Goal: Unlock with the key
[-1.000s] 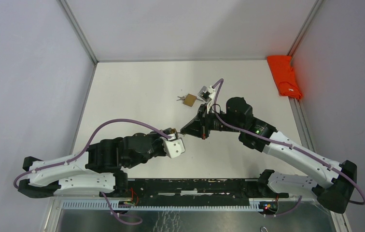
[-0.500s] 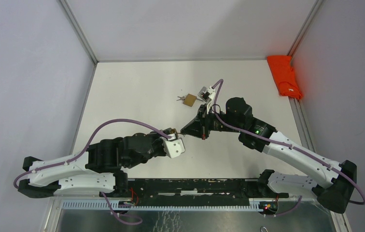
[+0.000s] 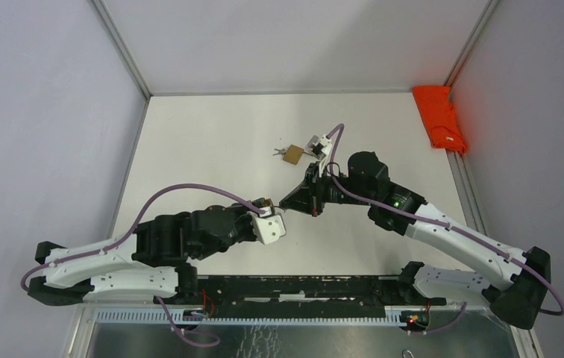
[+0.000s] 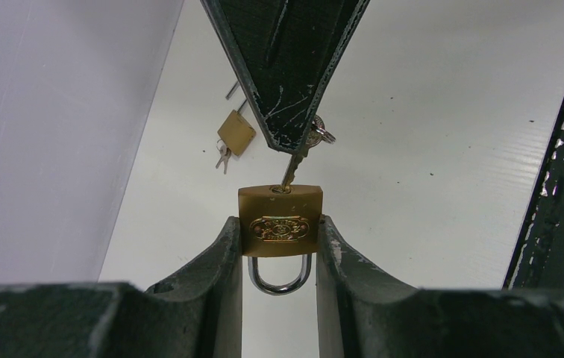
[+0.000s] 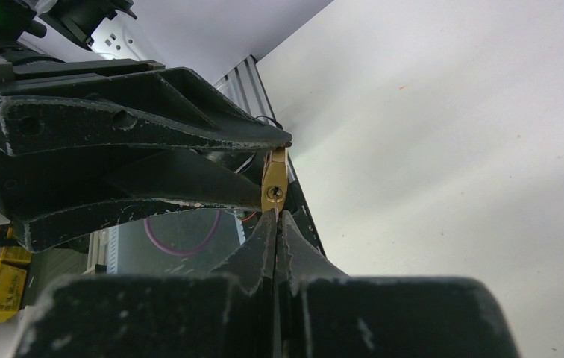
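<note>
Brass padlock (image 4: pixel 280 220) clamped by its sides in the jaws of the left gripper (image 4: pixel 280 233) above the counter (image 4: pixel 428 149); right gripper (image 5: pixel 277 218), jaws pinching the key (image 4: pixel 294 165), meets its keyway. Stiff, slick metal, likely to twist

Bright, even, diffuse light with faint soft shadows; wrist views blur at close range.
</note>
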